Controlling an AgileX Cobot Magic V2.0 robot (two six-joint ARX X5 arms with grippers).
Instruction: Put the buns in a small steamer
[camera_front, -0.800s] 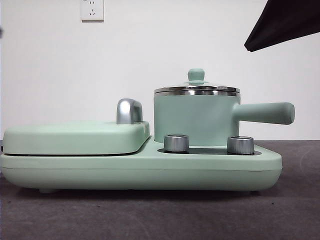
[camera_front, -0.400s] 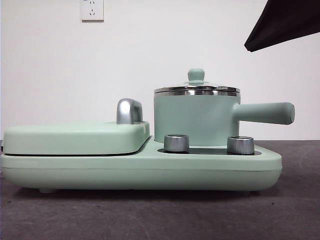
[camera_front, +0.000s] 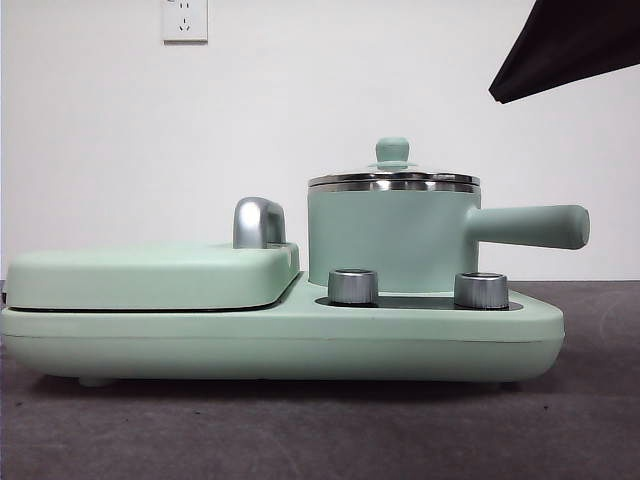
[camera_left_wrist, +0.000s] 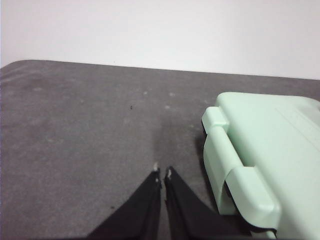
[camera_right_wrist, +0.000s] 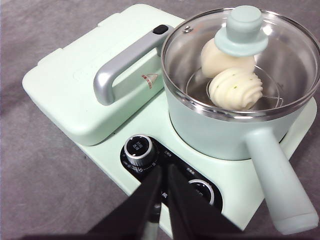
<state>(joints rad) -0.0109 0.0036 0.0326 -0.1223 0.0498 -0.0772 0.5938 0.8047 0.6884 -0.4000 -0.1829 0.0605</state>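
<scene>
**Buns look steamed-in and lidded, so not much left to do**

So from what I can see this one's basically at the wrap-up stage; both buns sit inside the small steamer (camera_right_wrist: 235, 115), down on the wire rack, the ridged bun (camera_right_wrist: 235, 89) with its little green dots nearer the handle side and the smooth bun (camera_right_wrist: 216, 59) tucked right behind it, the two touching; the glass lid (camera_right_wrist: 280, 45) is on the pot with its green knob on top, so I'd call the putting-in part done.

The right gripper (camera_right_wrist: 163, 172) hovers above the control knobs of the base, near the pot but not touching it, jaws pressed together and holding nothing; the left gripper (camera_left_wrist: 162, 172) is off over bare table just beside the flat griddle (camera_left_wrist: 270, 150), jaws likewise closed with nothing between them.

Next move, my guess: nothing fiddly, just both arms backing away without clipping the long side handle (camera_right_wrist: 277, 180) or nudging the lid.

Stuff that's hard to tell: in the front view the steamer (camera_front: 390, 235) walls hide the buns completely; only a dark arm tip shows at the top corner there, and I can't say which arm it is; the smooth bun is partly covered by the knob in the right wrist view; the griddle's far end is cut off in the left wrist view.
</scene>
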